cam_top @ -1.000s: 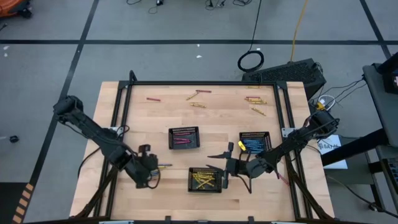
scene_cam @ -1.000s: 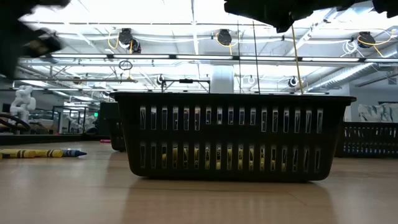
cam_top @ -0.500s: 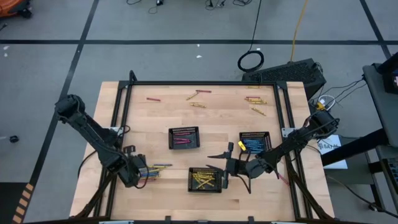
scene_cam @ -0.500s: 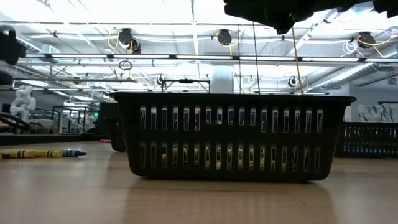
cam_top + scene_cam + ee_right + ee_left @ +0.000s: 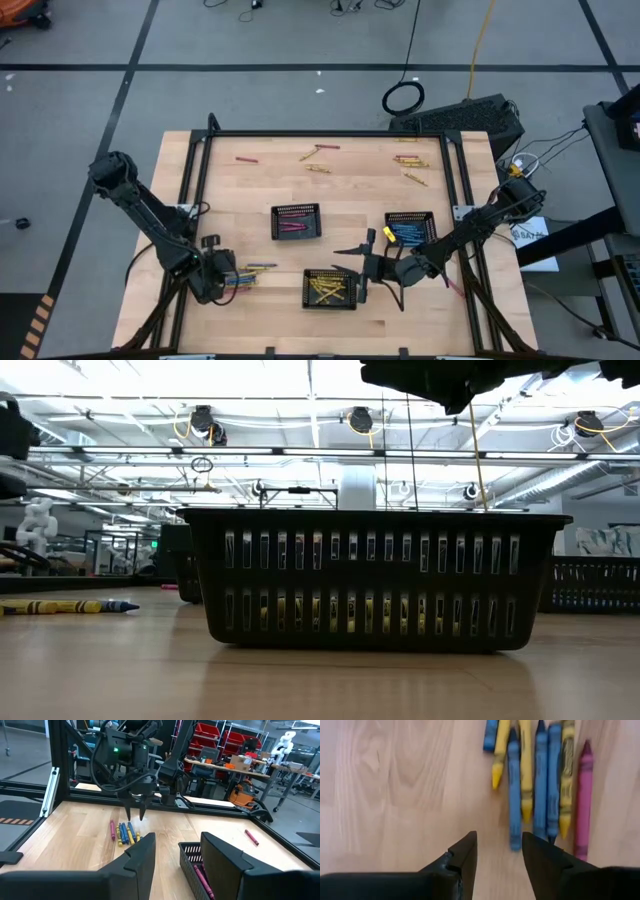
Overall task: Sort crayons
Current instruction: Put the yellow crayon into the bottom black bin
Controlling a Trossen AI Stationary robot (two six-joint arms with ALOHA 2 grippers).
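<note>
Crayons (image 5: 540,780) (blue, yellow, one pink) lie side by side beneath the empty, parted left claw (image 5: 499,855).

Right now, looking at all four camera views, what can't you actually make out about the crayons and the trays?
- Crayon bundle: left wrist view, tops cut off by the picture's edge, so the full count is unclear.
- Yellow tray: low view, its slotted wall hides most of the contents.
- Far crayons: high view, too small to count or colour surely.
- Pink tray: right wrist view, partly hidden behind the right hand.
</note>
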